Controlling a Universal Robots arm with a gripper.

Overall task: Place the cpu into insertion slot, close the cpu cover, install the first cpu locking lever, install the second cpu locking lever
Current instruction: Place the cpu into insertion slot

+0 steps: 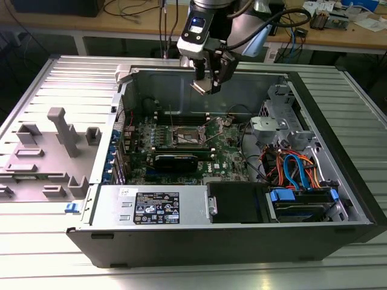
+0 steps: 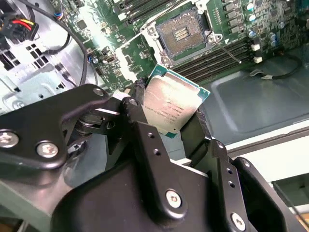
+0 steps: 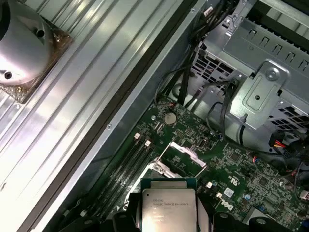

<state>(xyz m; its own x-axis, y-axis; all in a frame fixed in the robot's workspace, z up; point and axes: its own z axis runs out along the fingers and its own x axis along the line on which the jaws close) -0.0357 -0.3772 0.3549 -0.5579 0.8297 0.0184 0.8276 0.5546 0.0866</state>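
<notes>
My gripper (image 1: pixel 204 84) hangs above the open computer case, shut on the cpu (image 1: pixel 201 87), a small square chip with a dull silver top. In both wrist views the cpu (image 2: pixel 171 104) (image 3: pixel 168 207) sits clamped by its edges between the two black fingers (image 2: pixel 140 104). Below it on the green motherboard lies the insertion slot (image 1: pixel 186 136) (image 2: pixel 183 32), a dark square socket with a silvery rim and nothing in it. The cpu cover (image 3: pixel 186 153) stands raised at the slot's edge. A thin locking lever (image 2: pixel 230 53) sticks up beside the slot.
A black graphics card (image 1: pixel 175 161) and long memory slots (image 2: pixel 219 57) flank the socket. The drive cage (image 1: pixel 283 124), coloured cables (image 1: pixel 296 170) and power supply (image 1: pixel 158 206) take up the case's near and right side. A grey fixture (image 1: pixel 60 140) stands outside on the exterior view's left.
</notes>
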